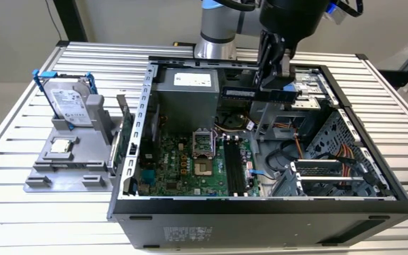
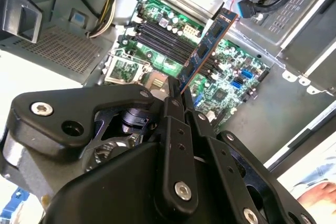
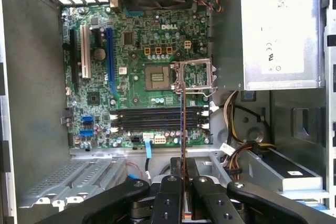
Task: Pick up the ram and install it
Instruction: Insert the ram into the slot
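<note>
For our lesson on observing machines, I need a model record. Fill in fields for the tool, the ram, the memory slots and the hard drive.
tool: shut on the ram
ram: held over the open case, not in a slot
memory slots: black, look empty
hard drive: upright in grey stand, outside the case, exterior view's left

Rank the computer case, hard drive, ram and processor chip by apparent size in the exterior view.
computer case, by far
hard drive
ram, long but thin, nearly rivals the hard drive
processor chip, smallest
</note>
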Robot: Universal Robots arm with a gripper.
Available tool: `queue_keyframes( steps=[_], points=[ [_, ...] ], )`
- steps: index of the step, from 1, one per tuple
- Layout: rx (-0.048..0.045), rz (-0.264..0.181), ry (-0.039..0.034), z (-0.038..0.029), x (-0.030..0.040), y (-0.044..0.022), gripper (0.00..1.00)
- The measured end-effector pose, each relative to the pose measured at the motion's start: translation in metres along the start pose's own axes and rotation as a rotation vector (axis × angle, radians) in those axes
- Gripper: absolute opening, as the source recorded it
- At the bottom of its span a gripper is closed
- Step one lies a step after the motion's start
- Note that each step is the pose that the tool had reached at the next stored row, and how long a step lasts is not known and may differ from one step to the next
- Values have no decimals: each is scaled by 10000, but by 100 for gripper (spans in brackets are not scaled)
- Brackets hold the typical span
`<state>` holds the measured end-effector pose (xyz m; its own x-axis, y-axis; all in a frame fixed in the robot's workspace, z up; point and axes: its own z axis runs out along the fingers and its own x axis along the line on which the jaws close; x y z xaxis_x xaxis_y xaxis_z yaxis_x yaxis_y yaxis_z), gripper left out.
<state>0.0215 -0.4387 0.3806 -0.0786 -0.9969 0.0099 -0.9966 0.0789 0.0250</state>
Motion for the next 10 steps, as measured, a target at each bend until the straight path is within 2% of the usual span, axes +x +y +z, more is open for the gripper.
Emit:
queue_keyframes(
  steps=[10],
  points=[
    [-7, 734, -19, 0, 0, 0, 0]
  ],
)
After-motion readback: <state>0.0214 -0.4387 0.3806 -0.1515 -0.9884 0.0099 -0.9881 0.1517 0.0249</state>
